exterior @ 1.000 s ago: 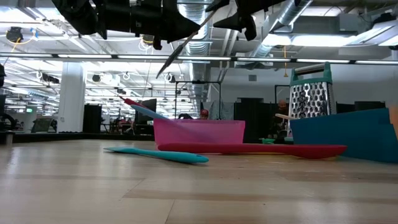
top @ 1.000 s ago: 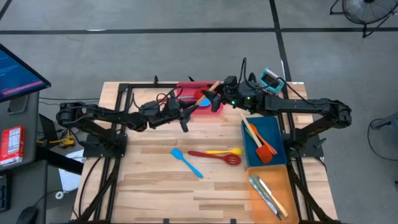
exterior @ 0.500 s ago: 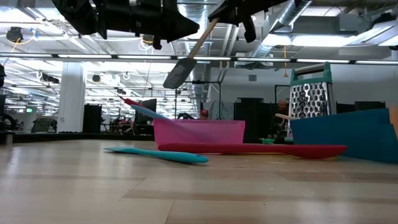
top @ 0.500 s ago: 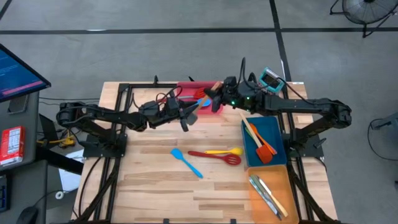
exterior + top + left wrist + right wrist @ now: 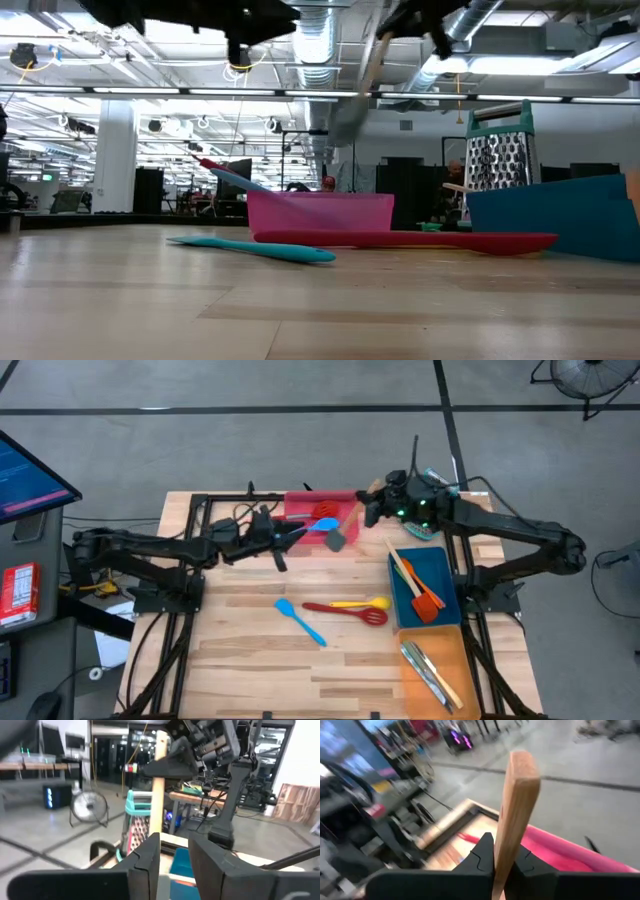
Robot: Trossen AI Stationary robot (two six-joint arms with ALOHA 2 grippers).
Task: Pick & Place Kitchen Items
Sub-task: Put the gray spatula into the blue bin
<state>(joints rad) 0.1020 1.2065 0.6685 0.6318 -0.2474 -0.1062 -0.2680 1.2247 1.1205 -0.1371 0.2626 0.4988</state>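
Observation:
A grey-headed spatula (image 5: 336,540) with a wooden handle hangs in the air by the pink tray (image 5: 300,500), with my right gripper (image 5: 372,510) shut on it. It shows blurred in the low view (image 5: 350,110). My left gripper (image 5: 300,532) stands open just left of the spatula's head, nothing between its fingers (image 5: 175,852). On the table lie a blue spatula (image 5: 300,620), a red slotted spoon (image 5: 348,612) and a yellow spoon (image 5: 362,602). My right gripper pinches the spatula's wooden handle (image 5: 512,820) between its two fingers, a little short of the free end (image 5: 522,762), which sticks out past them. The fingers come from the table's right, about level, across the handle. The spatula hangs head down, clear of the table.
The pink tray holds a blue and a red utensil. A blue tray (image 5: 440,565) with orange utensils and an orange tray (image 5: 450,645) with silver cutlery stand at the right. A box grater (image 5: 498,150) stands at the far right behind my right arm.
The grey spatula has passed from my left gripper to my right. The right gripper has carried it toward the table's right edge, head swinging below. My left gripper has let go and drawn back toward the table's left edge.

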